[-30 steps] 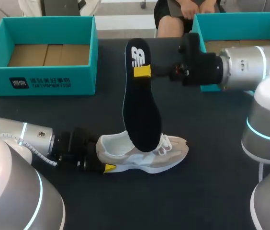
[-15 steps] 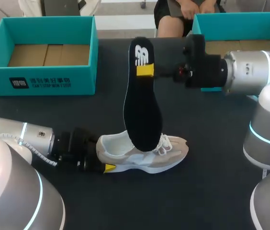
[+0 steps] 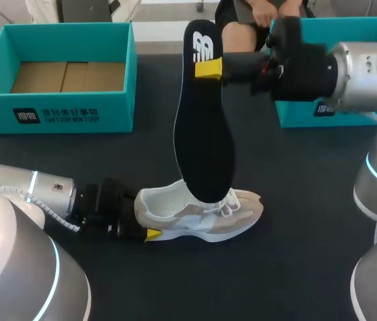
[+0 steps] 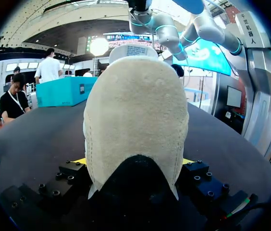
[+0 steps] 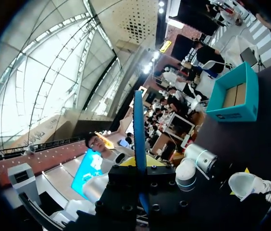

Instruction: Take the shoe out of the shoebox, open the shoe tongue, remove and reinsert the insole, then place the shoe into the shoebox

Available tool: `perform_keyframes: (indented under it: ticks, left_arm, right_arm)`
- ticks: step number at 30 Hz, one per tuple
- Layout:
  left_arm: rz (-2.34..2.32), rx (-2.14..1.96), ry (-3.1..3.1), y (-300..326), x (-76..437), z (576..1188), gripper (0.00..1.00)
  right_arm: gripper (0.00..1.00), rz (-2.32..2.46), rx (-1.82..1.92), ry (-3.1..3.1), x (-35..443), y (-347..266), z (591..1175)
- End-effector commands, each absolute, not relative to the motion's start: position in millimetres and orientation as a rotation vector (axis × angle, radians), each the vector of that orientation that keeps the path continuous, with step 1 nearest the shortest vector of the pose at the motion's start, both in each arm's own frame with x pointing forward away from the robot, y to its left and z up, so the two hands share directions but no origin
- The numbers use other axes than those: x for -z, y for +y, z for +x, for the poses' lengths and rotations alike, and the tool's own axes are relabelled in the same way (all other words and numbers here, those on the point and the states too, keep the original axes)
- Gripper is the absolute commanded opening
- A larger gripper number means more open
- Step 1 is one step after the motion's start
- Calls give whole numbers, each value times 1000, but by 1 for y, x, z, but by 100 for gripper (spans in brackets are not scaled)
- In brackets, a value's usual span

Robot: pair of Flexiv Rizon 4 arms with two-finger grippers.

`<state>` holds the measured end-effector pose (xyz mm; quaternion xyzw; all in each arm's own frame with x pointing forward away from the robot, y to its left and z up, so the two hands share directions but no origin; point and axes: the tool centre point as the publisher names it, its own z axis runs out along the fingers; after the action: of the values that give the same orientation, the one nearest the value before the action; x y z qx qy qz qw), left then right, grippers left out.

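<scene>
The insole (image 3: 203, 127) hangs over the shoe (image 3: 205, 217), with left shoebox (image 3: 75, 110) and right shoebox (image 3: 349, 23) behind.

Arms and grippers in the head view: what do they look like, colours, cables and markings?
Both the left arm and right arm are silver-grey cylinders with rounded white joint housings ringed by glowing cyan bands. A white ribbed cable runs along the left arm's wrist. The left gripper and right gripper are black, blocky, bolt-studded bodies, each with two yellow-tipped fingers.

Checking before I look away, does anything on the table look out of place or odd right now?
Only the insole: it hangs nearly upright from the right gripper, toe end at the shoe opening. Nothing spilled or damaged.
</scene>
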<state>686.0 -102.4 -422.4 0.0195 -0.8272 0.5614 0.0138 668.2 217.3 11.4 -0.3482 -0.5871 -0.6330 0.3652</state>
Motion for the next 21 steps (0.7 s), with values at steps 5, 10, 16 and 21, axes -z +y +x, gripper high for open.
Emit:
perform_keyframes:
  ticks: [5, 10, 16, 21]
  left_arm:
    - [62, -1745, -2579, -103, 423, 685, 0]
    - [62, -1745, -2579, -103, 423, 685, 0]
    - [62, -1745, -2579, -103, 423, 685, 0]
    - [62, -1745, -2579, -103, 423, 685, 0]
  right_arm:
    - [0, -929, 1613, -1534, -15, 213, 645]
    - [0, -950, 1645, -1571, -15, 211, 635]
    - [0, -947, 1638, -1571, -17, 210, 629]
    - [0, -951, 1632, -1567, -17, 210, 627]
